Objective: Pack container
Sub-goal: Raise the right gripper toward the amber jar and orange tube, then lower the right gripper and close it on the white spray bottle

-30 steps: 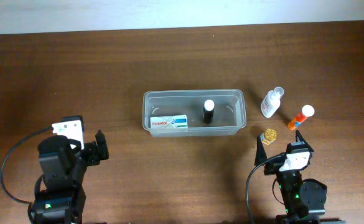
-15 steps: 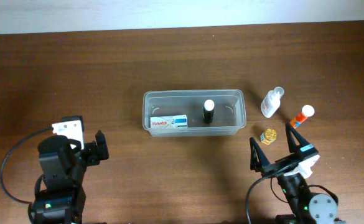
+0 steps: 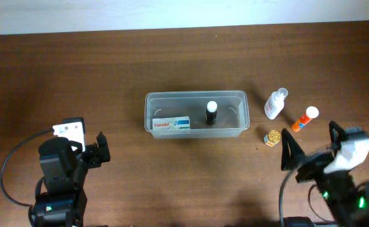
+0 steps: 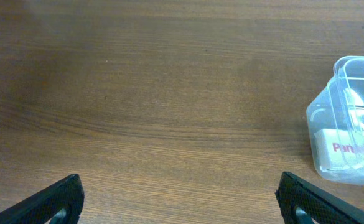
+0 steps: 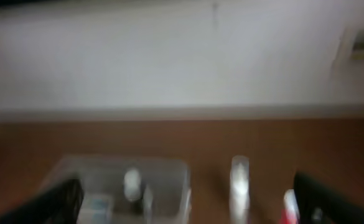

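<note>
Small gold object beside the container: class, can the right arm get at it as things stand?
Probably yes: the small gold object sits uncovered, well below the right arm's open fingers, nothing between them.

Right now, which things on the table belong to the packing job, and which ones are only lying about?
Belong to the job: container; inside it, Panadol box and black bottle with white cap; beside it, probably still to pack, white spray bottle, orange tube with white cap, small gold-lidded jar.
Just lying about: nothing.
</note>
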